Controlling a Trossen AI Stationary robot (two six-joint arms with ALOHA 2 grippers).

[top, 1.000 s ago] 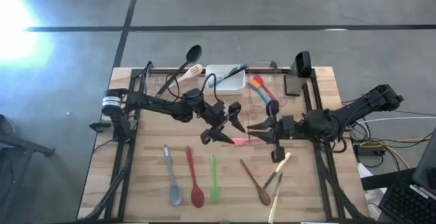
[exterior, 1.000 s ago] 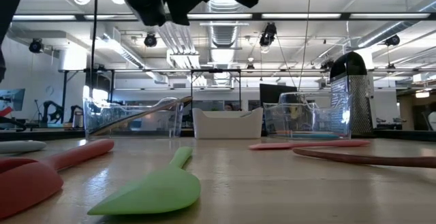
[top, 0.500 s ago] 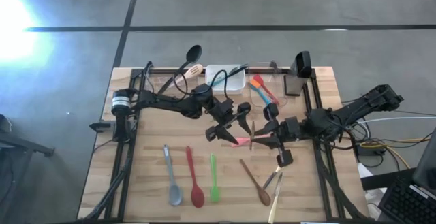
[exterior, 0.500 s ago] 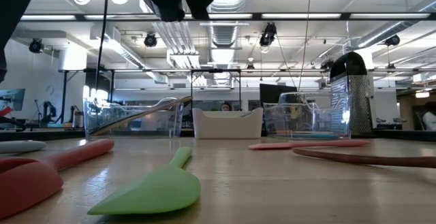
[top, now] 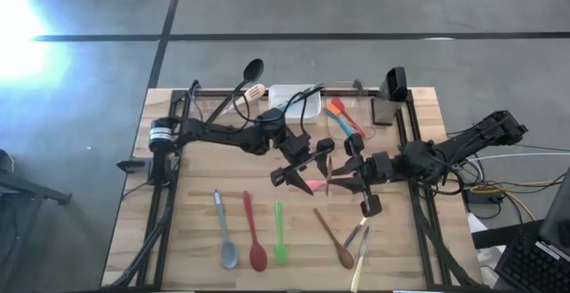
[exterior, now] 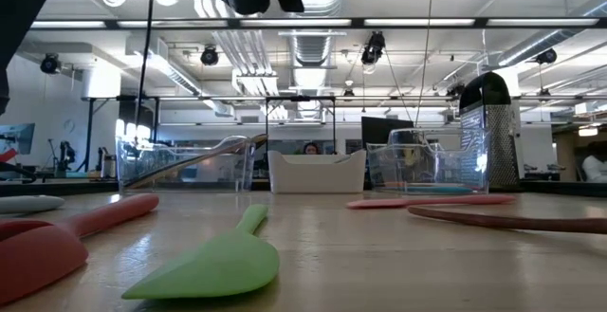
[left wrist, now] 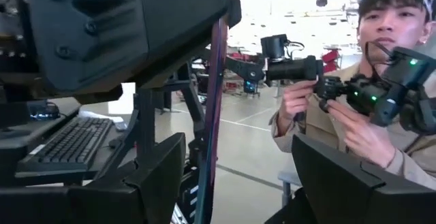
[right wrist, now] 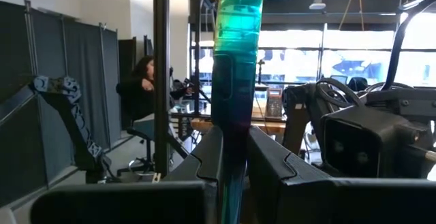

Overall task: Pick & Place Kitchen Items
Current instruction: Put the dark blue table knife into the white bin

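Note:
My right gripper (top: 343,175) hovers above the table's middle, shut on a slim blue-green utensil (right wrist: 236,40). From above, that utensil is a thin line (top: 328,175). Facing it from the left, my left gripper (top: 303,164) is open. Its fingers (left wrist: 160,176) stand on either side of the utensil's edge (left wrist: 214,94) without touching it. A pink spatula (top: 312,186) lies flat on the table under both grippers. A grey spoon (top: 224,235), red spoon (top: 255,240), green spatula (top: 280,238), wooden spoon (top: 334,238) and cream-handled cutlery (top: 361,244) lie along the near side. My right gripper pinches the utensil's slim handle (right wrist: 235,115) between its two fingers (right wrist: 204,157). The fingers come roughly level from the table's right and lie across the handle. The utensil stands on end through the hold, lifted clear of the table.
At the far edge stand a clear tub (top: 218,108) with a black spoon (top: 247,75), a white tub (top: 296,101), a clear tub with orange and blue utensils (top: 343,119), and a dark grater (top: 394,84). A person (left wrist: 381,81) sits beyond the table.
My left gripper has moved up and toward the table's right, closing in on the utensil in my right gripper, and has stayed open. My right gripper has kept its place and stayed shut on the utensil.

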